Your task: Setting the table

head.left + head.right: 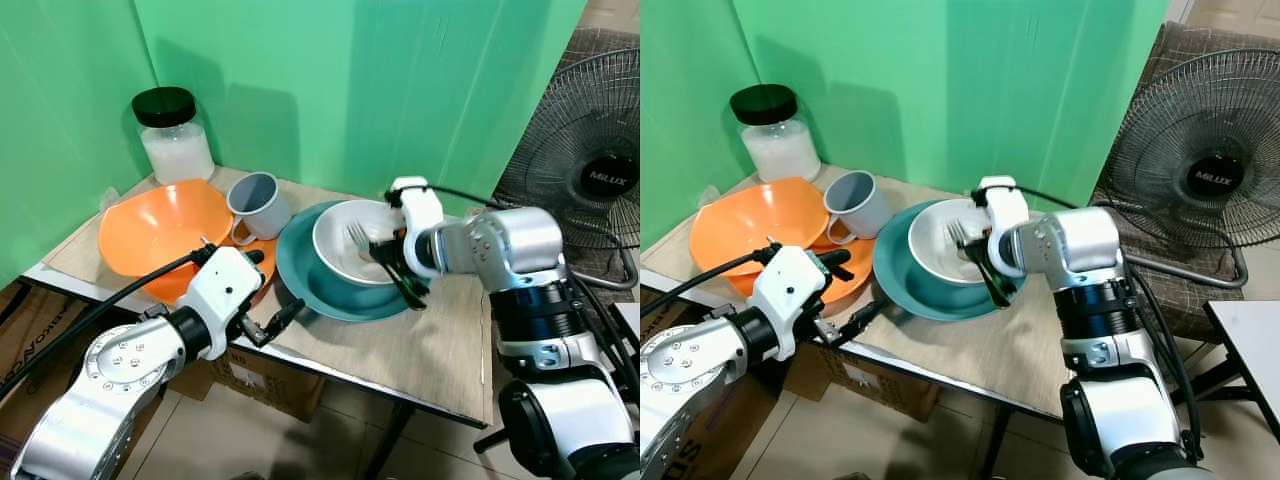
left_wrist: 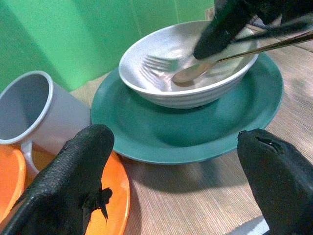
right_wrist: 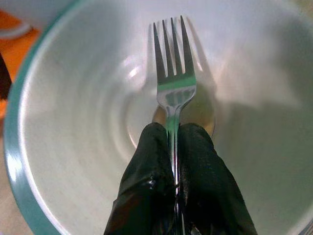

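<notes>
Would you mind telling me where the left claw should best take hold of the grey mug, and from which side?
Probably the grey mug by its rim wall, from its open mouth: it stands upright on the orange plate, its handle sticking out. The left claw hangs open nearby.

A black-lidded glass jar (image 1: 173, 134) of white contents stood at the tabletop's far left corner. A black fan (image 1: 590, 170) stood beyond the right edge. Cardboard boxes (image 1: 262, 385) sat underneath.
</notes>
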{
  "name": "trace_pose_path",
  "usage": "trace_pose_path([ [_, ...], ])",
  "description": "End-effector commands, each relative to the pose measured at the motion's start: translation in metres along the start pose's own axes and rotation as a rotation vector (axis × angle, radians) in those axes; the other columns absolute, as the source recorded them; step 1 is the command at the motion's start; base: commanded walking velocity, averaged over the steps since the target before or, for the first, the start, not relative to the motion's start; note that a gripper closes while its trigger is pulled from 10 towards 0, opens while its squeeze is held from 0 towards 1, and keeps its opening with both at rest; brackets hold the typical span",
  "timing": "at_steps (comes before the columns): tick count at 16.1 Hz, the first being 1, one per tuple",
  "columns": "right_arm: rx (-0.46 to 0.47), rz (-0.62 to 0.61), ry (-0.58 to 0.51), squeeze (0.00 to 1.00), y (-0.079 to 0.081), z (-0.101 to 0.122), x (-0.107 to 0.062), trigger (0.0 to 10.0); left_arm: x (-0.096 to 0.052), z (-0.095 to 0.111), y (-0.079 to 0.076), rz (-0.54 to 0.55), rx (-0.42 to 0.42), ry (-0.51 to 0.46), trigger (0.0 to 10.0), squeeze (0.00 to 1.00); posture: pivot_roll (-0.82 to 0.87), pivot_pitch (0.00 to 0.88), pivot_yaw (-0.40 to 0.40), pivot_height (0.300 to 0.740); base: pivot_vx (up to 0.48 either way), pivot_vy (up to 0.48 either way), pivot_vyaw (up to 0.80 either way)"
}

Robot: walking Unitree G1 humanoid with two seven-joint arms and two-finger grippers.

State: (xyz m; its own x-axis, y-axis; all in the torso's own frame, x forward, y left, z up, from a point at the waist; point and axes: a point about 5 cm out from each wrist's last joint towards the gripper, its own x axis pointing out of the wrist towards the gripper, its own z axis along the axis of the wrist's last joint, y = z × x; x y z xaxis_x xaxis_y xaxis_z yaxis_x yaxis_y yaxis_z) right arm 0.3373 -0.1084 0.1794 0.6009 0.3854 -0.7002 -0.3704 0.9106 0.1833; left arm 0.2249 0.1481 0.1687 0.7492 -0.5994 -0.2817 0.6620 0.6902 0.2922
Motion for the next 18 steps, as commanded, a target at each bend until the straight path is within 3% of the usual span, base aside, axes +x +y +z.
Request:
trace_pose_path([
  [1,-0.013,0.020,-0.065,0.00,0.003,0.013,-0.008,1.6,-0.001,0.003,-0.001,-0.004,0.012,-0.004,10.0,0.00,-0.13,0.028,-0.025,0.740,0.000,0.000,0.00],
  [2,-0.018,0.022,-0.078,0.00,0.003,0.016,-0.012,2.4,-0.001,0.003,-0.001,-0.004,0.012,-0.003,10.0,0.00,-0.13,0.028,-0.025,0.740,0.000,0.000,0.00],
  [7,0.001,0.026,-0.133,0.00,-0.001,0.017,-0.019,0.3,-0.001,0.004,0.000,-0.003,0.013,-0.006,10.0,0.00,-0.13,0.028,-0.022,0.740,0.000,0.000,0.00],
  [8,0.020,0.047,-0.212,0.00,-0.002,0.020,-0.021,0.0,-0.001,0.004,0.000,0.001,0.013,-0.006,10.0,0.00,-0.13,0.029,-0.022,0.740,0.000,0.000,0.00],
  [10,0.052,0.076,-0.268,0.00,-0.003,0.019,-0.025,0.0,-0.002,0.003,0.000,0.004,0.012,-0.004,10.0,0.00,-0.12,0.032,-0.019,0.740,0.000,0.000,0.00],
  [12,0.090,0.166,-0.381,0.00,-0.001,0.019,-0.038,0.0,-0.002,0.004,0.001,0.033,0.007,-0.013,10.0,0.00,-0.12,0.034,-0.022,0.740,0.000,0.000,0.00],
  [14,0.098,0.226,-0.578,0.00,0.005,0.020,-0.056,0.0,0.000,0.008,0.003,0.100,-0.004,-0.035,10.0,0.00,-0.11,0.035,-0.023,0.740,0.000,0.000,0.00],
  [15,0.116,0.255,-0.683,0.00,0.008,0.017,-0.067,0.6,0.004,0.011,0.000,0.123,-0.030,-0.054,10.0,0.00,-0.10,0.038,-0.017,0.740,0.000,0.000,0.00],
  [17,0.066,0.254,-0.834,0.00,0.012,0.008,-0.084,3.9,0.010,0.014,-0.005,0.178,-0.094,-0.095,10.0,0.00,-0.10,0.043,-0.005,0.740,0.000,0.000,0.00],
  [18,0.053,0.249,-0.868,0.00,0.013,0.004,-0.090,4.7,0.012,0.016,-0.005,0.208,-0.110,-0.105,10.0,0.00,-0.10,0.056,0.000,0.740,0.000,0.000,0.00],
])
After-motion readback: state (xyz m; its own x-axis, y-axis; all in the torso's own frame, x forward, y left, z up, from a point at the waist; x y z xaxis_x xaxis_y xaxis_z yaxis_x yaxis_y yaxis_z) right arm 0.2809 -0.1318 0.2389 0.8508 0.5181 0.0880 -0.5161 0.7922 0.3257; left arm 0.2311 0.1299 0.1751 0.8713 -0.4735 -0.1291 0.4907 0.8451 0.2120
